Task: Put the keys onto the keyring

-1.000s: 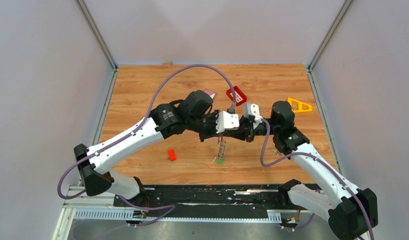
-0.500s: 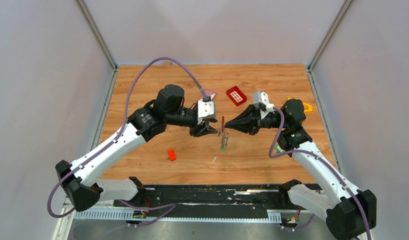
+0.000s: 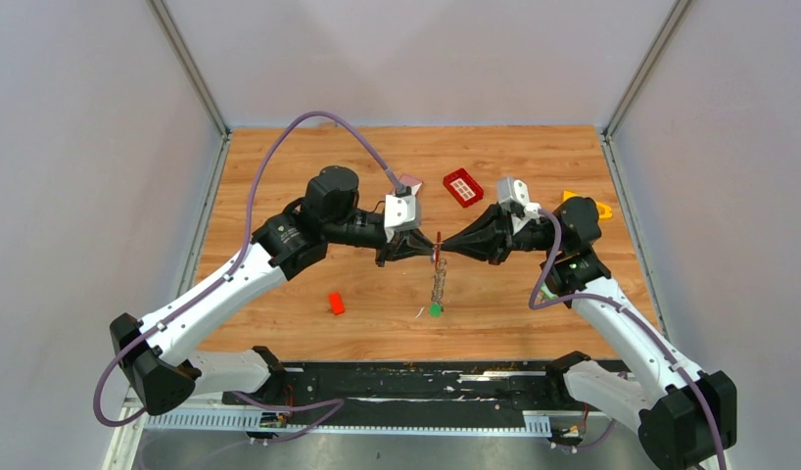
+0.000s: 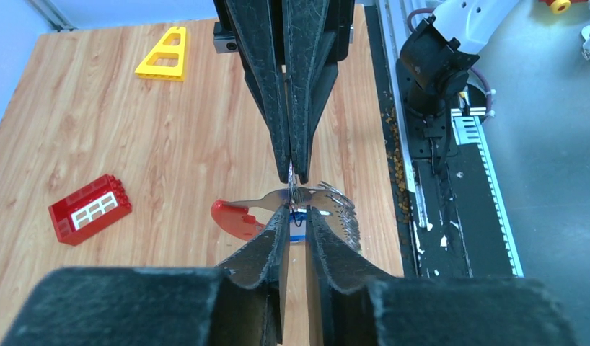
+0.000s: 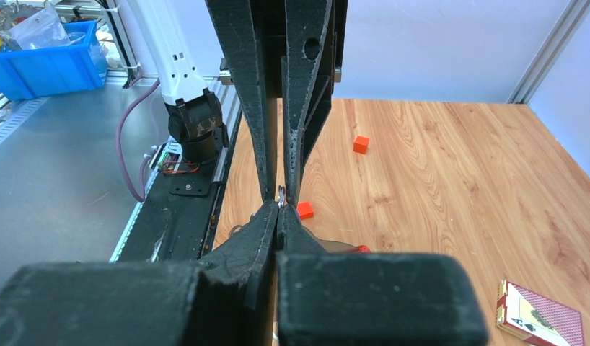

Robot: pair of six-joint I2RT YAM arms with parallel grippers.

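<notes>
The keyring point(image 4: 293, 192) hangs above the table's middle, between my two grippers, which meet tip to tip. Its glossy red piece point(image 4: 233, 217) sticks out to one side; it also shows in the top view point(image 3: 437, 235). Several silver keys point(image 3: 437, 287) dangle from the ring, with a green head point(image 3: 436, 309) lowest and a blue head point(image 4: 298, 232) under the left tips. My right gripper point(image 5: 280, 204) is shut on the ring. My left gripper point(image 4: 296, 210) is closed narrowly on the ring from the other side, with a thin gap between its fingers.
A red gridded tray point(image 3: 462, 187) and a card box point(image 3: 409, 182) lie behind the grippers. A yellow piece point(image 3: 588, 207) lies at the right, partly under the right arm. A small red block point(image 3: 336, 303) lies front left. The black rail point(image 3: 397, 382) runs along the near edge.
My left gripper has risen with the right gripper at the ring and has widened slightly. The keys now hang lower than half a second ago.
</notes>
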